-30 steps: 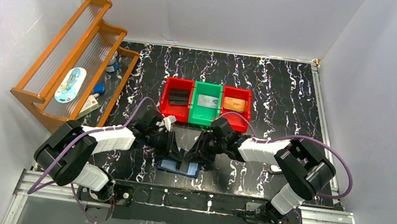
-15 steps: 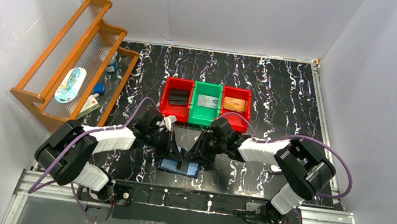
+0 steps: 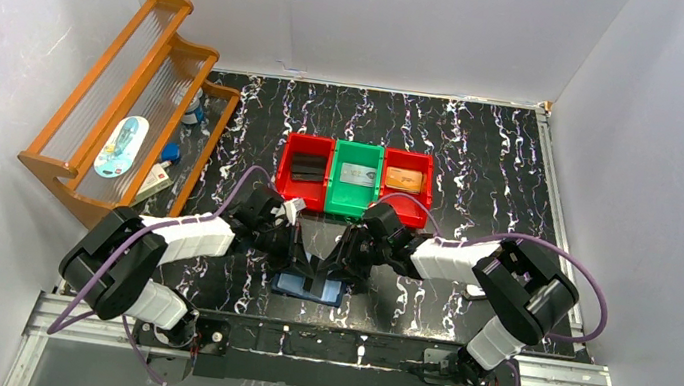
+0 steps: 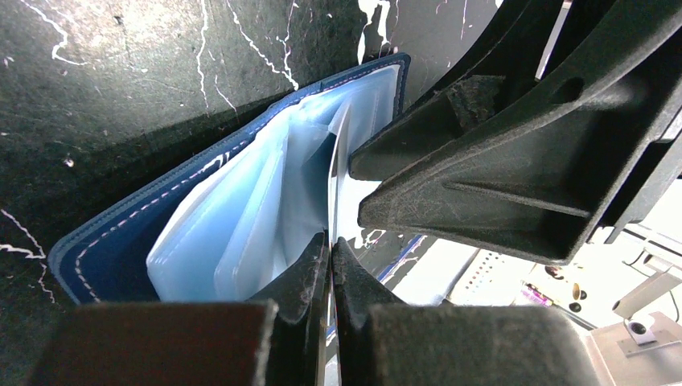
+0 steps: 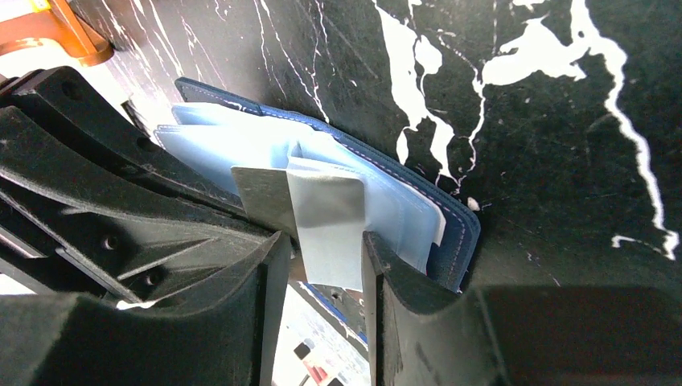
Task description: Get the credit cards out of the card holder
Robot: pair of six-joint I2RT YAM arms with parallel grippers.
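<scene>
Left fingers (image 4: 307, 277) pinched; right fingers (image 5: 259, 310) apart

Bright even light, soft shadows, blown-out patches in wrist views

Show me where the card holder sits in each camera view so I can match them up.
Top external: card holder low centre, at the near edge of the table, straight below the green bin.
Left wrist: centre-left, lying open, pale sleeves fanned up.
Right wrist: centre, navy cover edge on the right.
Shared landmark: the black, white-veined table under it in all three.
</scene>
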